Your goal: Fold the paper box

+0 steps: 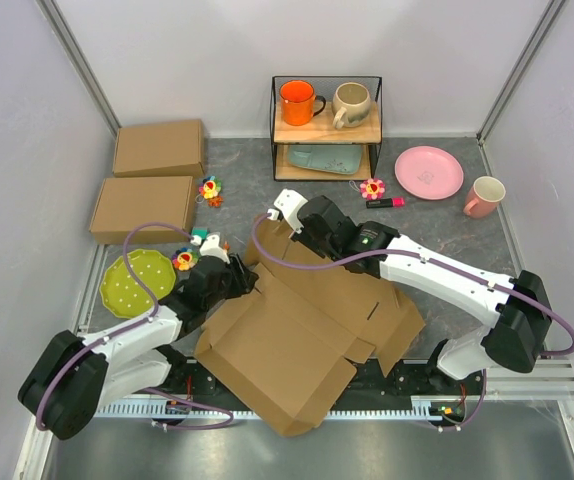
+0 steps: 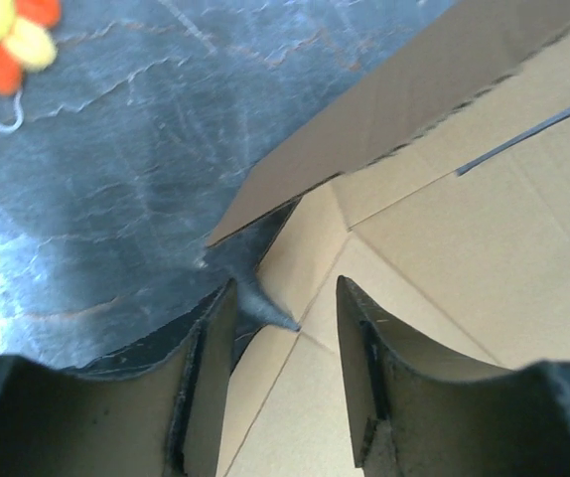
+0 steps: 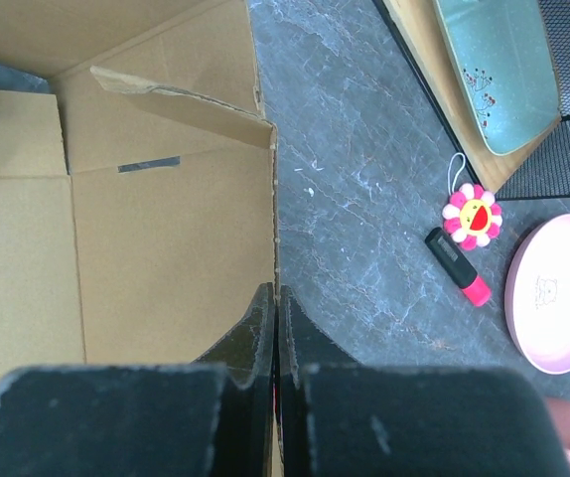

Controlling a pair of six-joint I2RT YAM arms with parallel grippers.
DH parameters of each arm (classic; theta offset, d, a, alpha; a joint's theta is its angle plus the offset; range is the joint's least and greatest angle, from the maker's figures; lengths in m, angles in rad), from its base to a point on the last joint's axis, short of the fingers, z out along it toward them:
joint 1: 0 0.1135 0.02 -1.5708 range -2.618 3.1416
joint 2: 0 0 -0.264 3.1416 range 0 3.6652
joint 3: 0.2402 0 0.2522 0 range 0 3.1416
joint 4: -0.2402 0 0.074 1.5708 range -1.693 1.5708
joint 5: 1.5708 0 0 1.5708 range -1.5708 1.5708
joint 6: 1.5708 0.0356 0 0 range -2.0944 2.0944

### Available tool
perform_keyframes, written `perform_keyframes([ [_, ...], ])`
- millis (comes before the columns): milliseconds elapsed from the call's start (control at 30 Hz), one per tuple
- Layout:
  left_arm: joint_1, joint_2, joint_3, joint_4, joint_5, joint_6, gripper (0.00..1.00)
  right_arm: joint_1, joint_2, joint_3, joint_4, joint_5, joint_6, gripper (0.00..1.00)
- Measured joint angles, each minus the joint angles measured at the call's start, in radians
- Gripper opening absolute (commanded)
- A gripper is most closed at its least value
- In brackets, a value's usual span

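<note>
The paper box is a large brown die-cut cardboard sheet, partly folded, lying in the middle of the table and overhanging the near edge. My right gripper is shut on the upright edge of a side flap at the sheet's far end; the cardboard runs between its closed fingers. My left gripper is open at the sheet's left edge, its fingers hovering over a crease corner beside a raised flap, holding nothing.
Two other closed brown boxes lie at the back left. A green plate and small toys sit by the left arm. A wire rack with mugs, a pink plate, a pink mug, a flower toy and a marker stand behind.
</note>
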Motion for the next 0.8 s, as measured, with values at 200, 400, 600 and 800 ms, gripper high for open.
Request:
perform_keyframes([
  [200,0.000,0.020,0.000,0.118,0.046,0.001,0.46,0.002,0.000,0.000,0.000,0.000,0.000,0.00],
  [400,-0.002,0.097,0.000,0.177,0.092,0.003,0.35,0.007,0.000,0.000,0.001,0.000,0.000,0.00],
  [600,-0.023,0.120,-0.009,0.256,0.141,0.020,0.19,0.008,0.002,0.000,0.001,0.000,0.000,0.00],
  [800,-0.137,0.166,0.002,0.325,0.161,0.096,0.26,0.011,0.002,0.000,-0.001,0.013,-0.003,0.00],
])
